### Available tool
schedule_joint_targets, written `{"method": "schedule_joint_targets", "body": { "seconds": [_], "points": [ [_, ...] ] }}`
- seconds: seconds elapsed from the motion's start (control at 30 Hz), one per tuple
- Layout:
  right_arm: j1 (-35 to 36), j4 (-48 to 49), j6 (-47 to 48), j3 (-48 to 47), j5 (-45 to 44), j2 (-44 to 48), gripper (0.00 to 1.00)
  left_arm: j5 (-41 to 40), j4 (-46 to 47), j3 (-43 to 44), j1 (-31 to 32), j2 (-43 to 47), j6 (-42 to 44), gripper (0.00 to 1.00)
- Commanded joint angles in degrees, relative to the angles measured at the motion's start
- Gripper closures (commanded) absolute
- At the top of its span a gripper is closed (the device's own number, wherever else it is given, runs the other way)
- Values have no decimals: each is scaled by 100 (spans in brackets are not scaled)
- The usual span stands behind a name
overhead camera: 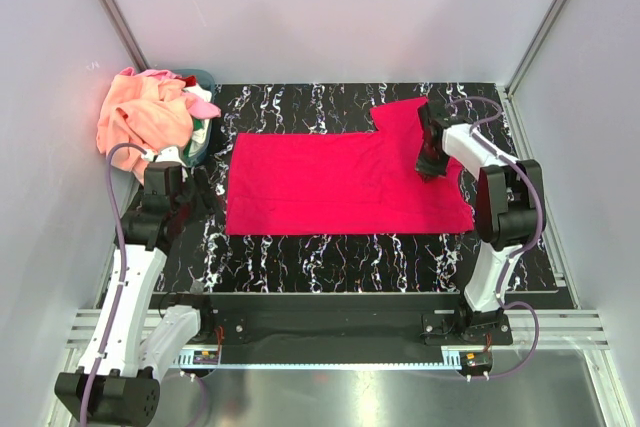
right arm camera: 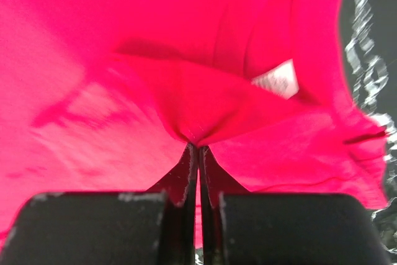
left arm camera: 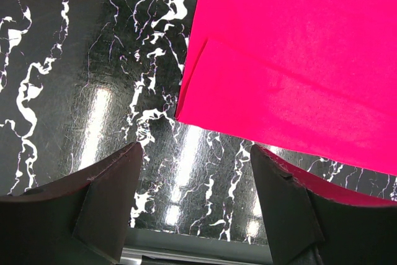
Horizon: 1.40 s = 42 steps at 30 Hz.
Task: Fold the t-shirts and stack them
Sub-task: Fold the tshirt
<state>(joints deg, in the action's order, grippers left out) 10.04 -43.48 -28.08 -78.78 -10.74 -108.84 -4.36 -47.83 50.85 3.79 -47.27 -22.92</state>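
A crimson-red t-shirt (overhead camera: 330,183) lies spread flat on the black marbled table (overhead camera: 330,252), one sleeve reaching up at the back right. My right gripper (overhead camera: 430,169) is down on its right part, shut on a pinched fold of the red t-shirt (right arm camera: 186,91); a white label (right arm camera: 277,80) shows beside the fold. My left gripper (overhead camera: 170,179) hovers off the shirt's left edge, open, with only bare table between its fingers (left arm camera: 111,197). The shirt's folded lower-left corner (left arm camera: 279,79) lies just ahead of it. More t-shirts, peach-orange (overhead camera: 140,112) and pink (overhead camera: 203,108), are heaped at the back left.
A small teal basket (overhead camera: 200,137) stands under the heap at the table's back left corner. White walls with metal posts close in the table on three sides. The table's near edge meets a metal rail (overhead camera: 330,332) by the arm bases.
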Motion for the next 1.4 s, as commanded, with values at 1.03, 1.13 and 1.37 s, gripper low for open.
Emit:
{"method": "schedule_joint_targets", "body": {
  "seconds": [1.03,1.13,1.37],
  "points": [
    [-1663,595,83,-7185,2463,-4681,18,-74,266,-49,16,86,-2,24],
    [-1725,1034,-92,-7344,2551,-4980,18,-65,266,-58,16,68,-2,24],
    [-1664,1342,-620,-7635,3104,-5665,21,-179,257,-49,16,156,-20,25]
  ]
}}
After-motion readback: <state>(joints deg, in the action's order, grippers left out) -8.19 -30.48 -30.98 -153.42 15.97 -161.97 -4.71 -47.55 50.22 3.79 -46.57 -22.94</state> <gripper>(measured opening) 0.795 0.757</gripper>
